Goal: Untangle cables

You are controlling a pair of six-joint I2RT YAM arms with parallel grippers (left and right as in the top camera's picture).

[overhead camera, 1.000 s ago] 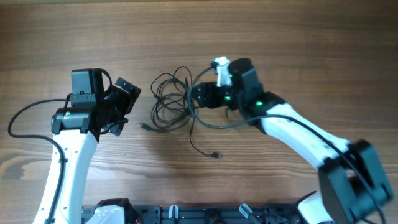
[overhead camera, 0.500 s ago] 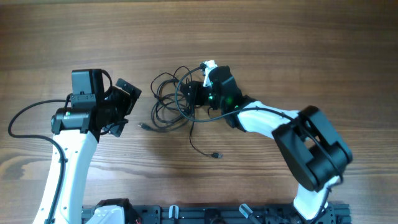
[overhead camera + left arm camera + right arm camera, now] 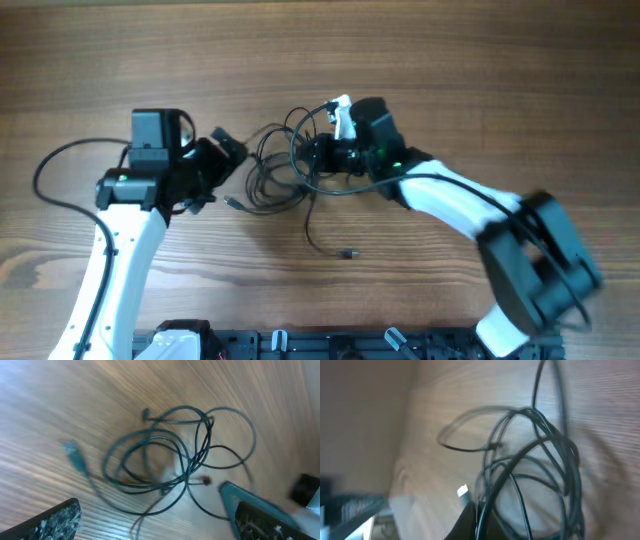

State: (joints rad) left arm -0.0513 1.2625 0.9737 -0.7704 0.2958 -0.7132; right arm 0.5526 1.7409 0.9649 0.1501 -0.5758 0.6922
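Note:
The cables lie as a loose tangle of thin black loops on the wooden table between both arms. My right gripper is at the tangle's right side, shut on a cable strand; in the right wrist view the strand runs up from between the closed fingertips into the loops. Just left of the tangle, my left gripper is open and holds nothing. The left wrist view shows the tangle ahead of its wide-spread fingers, with the gripper clear of the cords.
One cable tail trails toward the front of the table and ends in a small plug. Another plug lies by the left gripper and shows blurred in the left wrist view. The arm bases' black rail lines the front edge.
My right gripper has closed on a cable strand at the tangle's right side. The left arm has moved right, closer to the tangle, still open.

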